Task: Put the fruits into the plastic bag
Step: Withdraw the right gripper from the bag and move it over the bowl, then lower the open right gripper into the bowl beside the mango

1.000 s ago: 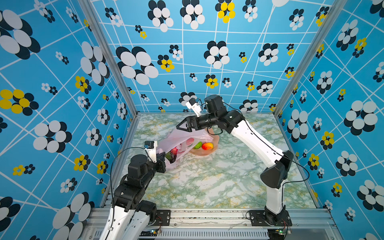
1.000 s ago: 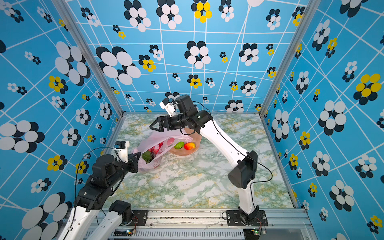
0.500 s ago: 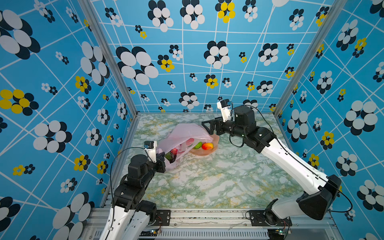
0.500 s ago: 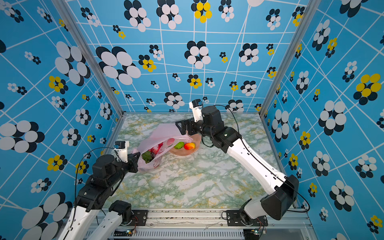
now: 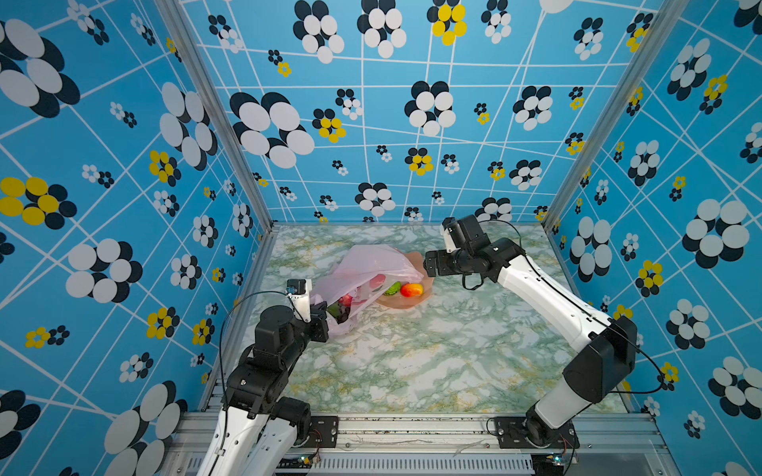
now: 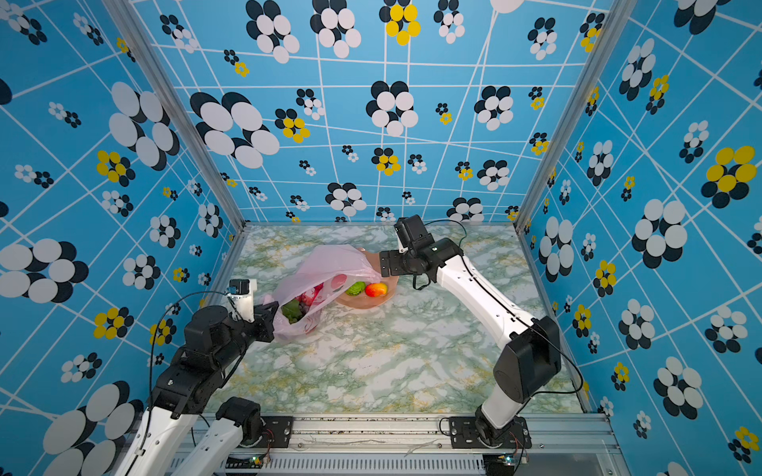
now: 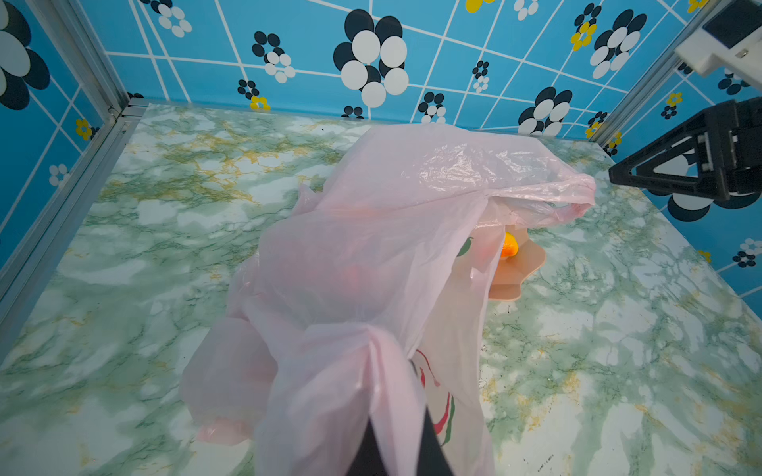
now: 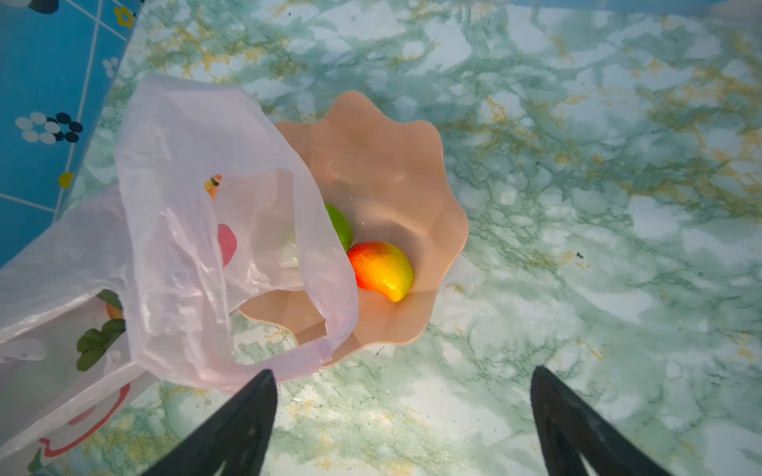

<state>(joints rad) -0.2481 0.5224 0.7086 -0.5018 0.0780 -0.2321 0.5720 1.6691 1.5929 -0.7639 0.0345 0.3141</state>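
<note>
The pale-pink plastic bag [image 5: 371,263] [image 6: 330,268] [image 7: 371,247] lies on the table with its mouth draped over the peach scalloped bowl [image 5: 406,304] [image 6: 363,306] [image 8: 391,165]. My left gripper [image 5: 325,314] [image 6: 272,313] [image 7: 402,412] is shut on the bag's near handle. A green leafy fruit and red ones [image 5: 342,307] [image 6: 295,310] show inside the bag. A yellow-red mango-like fruit [image 5: 411,289] [image 6: 376,289] [image 8: 381,268] and a green fruit [image 5: 392,288] [image 8: 340,226] sit in the bowl. My right gripper [image 5: 429,263] [image 6: 384,263] [image 8: 403,371] hangs open and empty above and to the right of the bowl, beside the bag's far handle [image 8: 247,371].
The green marbled tabletop [image 5: 433,362] is boxed in by blue flowered walls on three sides, with a metal rail [image 5: 412,424] along the front. The bag lies left of the table's middle.
My right arm swung from above the bag's left side across to the right and now hangs at the bowl's right side. The left arm and the bag stayed put.
</note>
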